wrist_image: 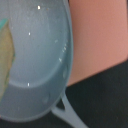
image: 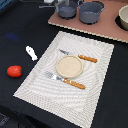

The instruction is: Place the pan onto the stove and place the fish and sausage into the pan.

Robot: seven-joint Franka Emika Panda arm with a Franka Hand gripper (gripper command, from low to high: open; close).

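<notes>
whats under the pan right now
The pan sits on the stove, at the board's end toward the exterior view's left. The wrist view shows pinkish board beside its rim. Whether a burner disc lies beneath it cannot be seen; the pan covers that spot.

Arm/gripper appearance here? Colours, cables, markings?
Little shows. Exterior view: only a small pale grey-white part of the gripper at the top edge, above the pan. No cables or markings legible. Wrist view: a blurred tan, teal-edged shape at the border, possibly a finger.
</notes>
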